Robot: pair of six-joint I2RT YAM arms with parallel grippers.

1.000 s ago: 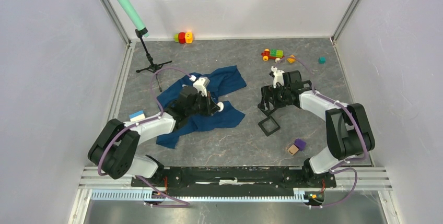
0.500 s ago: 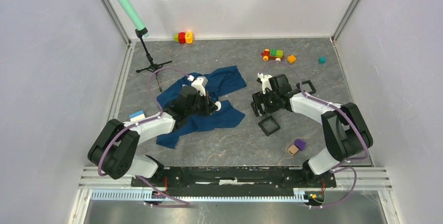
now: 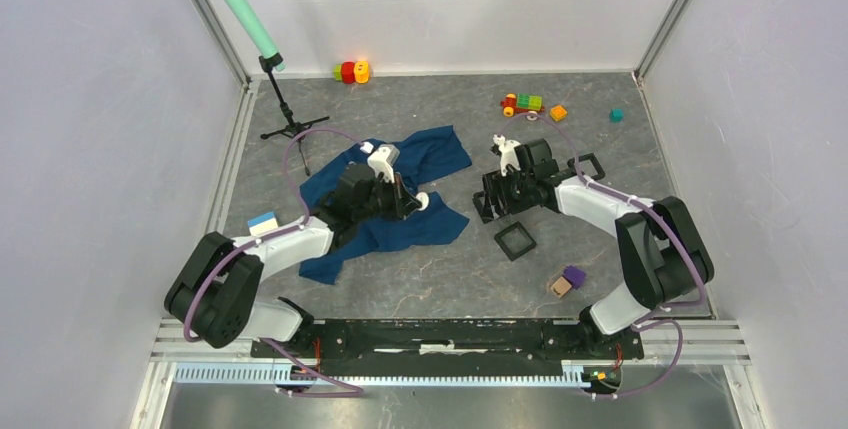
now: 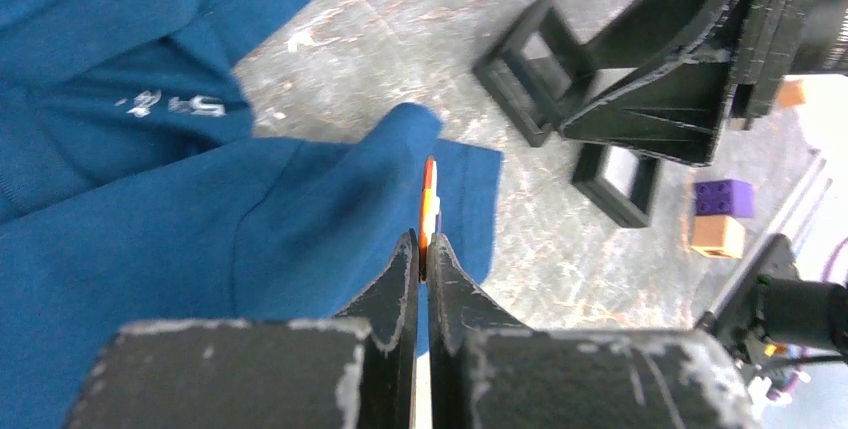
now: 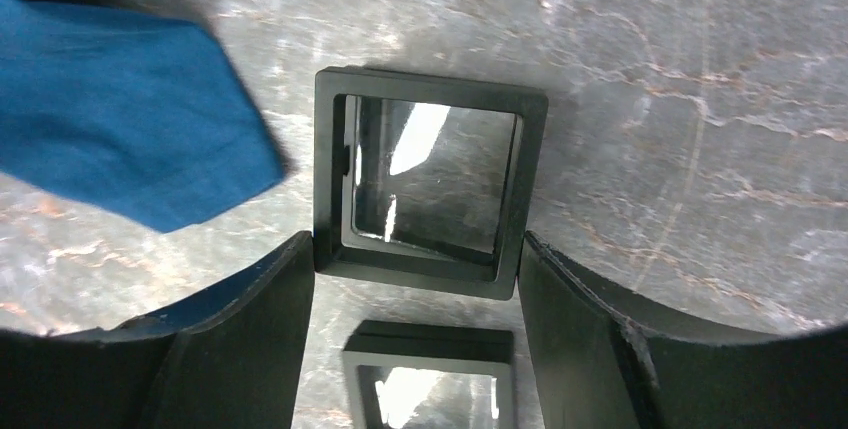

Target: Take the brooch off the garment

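The work area is a grey marbled table (image 3: 450, 269) enclosed by plain white walls.

The garment (image 3: 420, 154), a dark blue T-shirt, lies crumpled left of centre. The left end effector (image 4: 421, 249) is over its right-hand portion with the jaws fully closed. They pinch the lower edge of the brooch (image 4: 429, 194), a thin orange-and-white piece seen edge-on. The brooch stands upright from the fingertips, directly in front of a raised fold of the blue cloth. Whether it is still attached to the cloth cannot be determined.

The right end effector (image 5: 418, 249) is just right of the shirt's edge, pointing down at the table with the jaws well apart. A black square frame (image 5: 430, 89) sits between its fingers (image 5: 265, 319), which lie against the frame's two sides. They are clamping it. A second black frame (image 5: 430, 341) lies on the table nearest that wrist. A third frame (image 3: 587, 164) lies beside the right arm.

Also on the table:
- A mint-green cylinder (image 3: 238, 1) on a black tripod stand (image 3: 290, 127), at the back left.
- A toy car (image 3: 522, 103), near the back right.
- A purple block (image 3: 574, 275) touching a tan block (image 3: 560, 287), near the front.
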